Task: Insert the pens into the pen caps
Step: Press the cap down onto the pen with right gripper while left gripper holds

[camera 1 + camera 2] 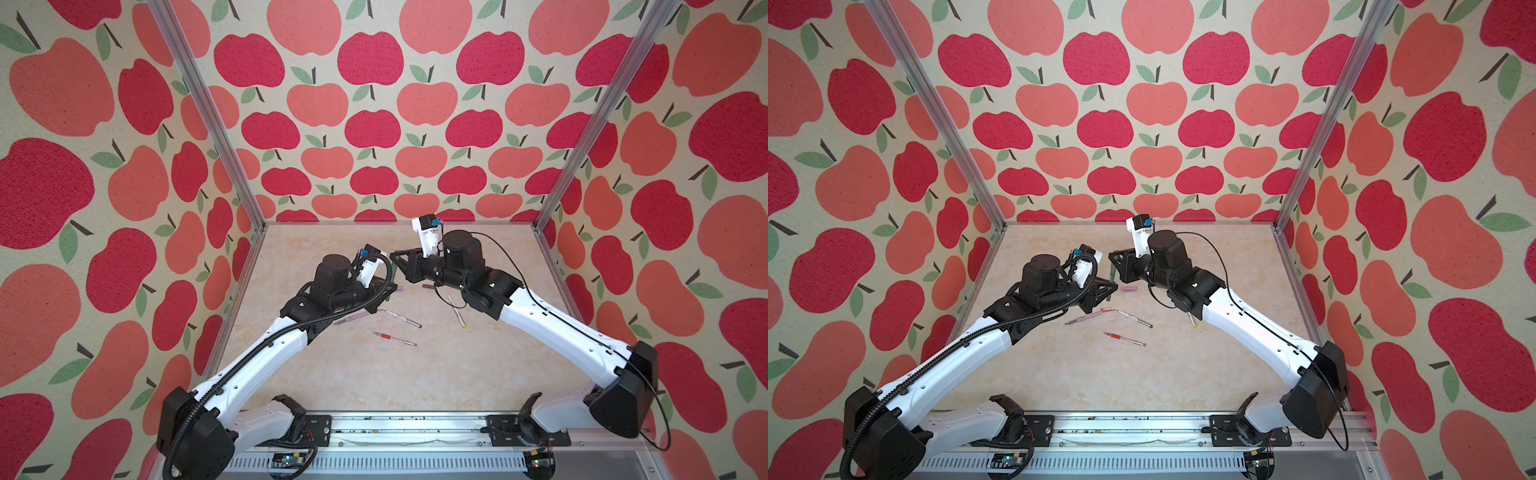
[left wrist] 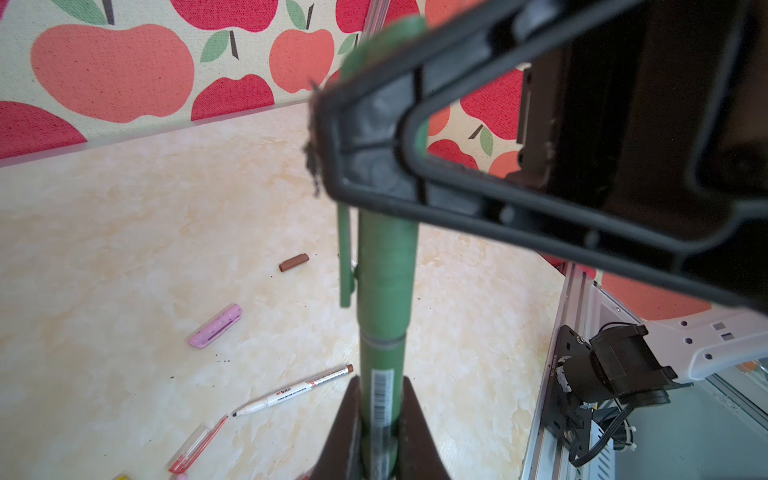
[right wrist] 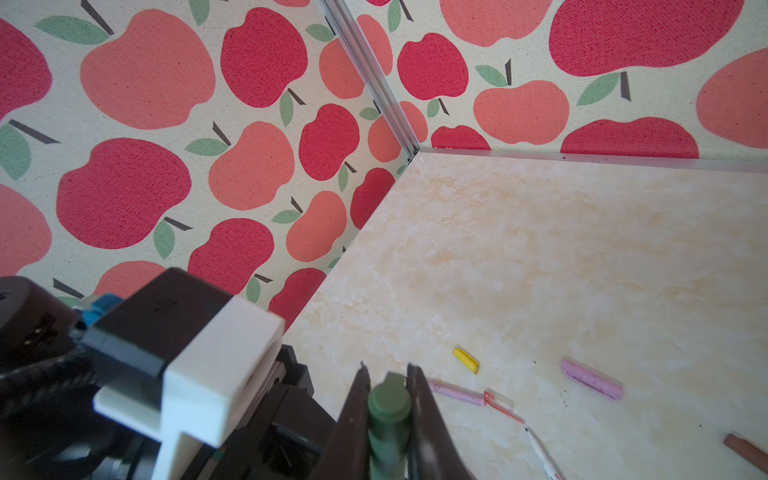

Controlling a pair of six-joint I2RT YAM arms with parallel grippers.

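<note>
Capping the dark green pen (image 2: 378, 357), held in mid-air at the centre of a top view. Pinching its barcoded barrel narrowly in the left gripper (image 2: 379, 380), at bottom centre of the left wrist frame. Pinching the dark green cap (image 2: 384, 270) equally narrowly in the right gripper (image 3: 387, 374). Reading the mid-frame seam as the cap already over the tip; not managing to tell whether it is fully seated.

Calling next for a straight axial push, both grips coaxial, then one release. Judging four pairs outstanding.

Recording on the marbled cream table (image 1: 1142, 382):
- the red pen (image 1: 1125, 339) at centre
- the pink pen (image 1: 1086, 318) and white-and-brown pen (image 1: 1136, 319) just above it
- the lilac cap (image 2: 215, 325) and brown cap (image 2: 294, 262) beyond

Noting apple-print walls (image 1: 1100, 124) and aluminium posts (image 1: 933, 104) behind.
</note>
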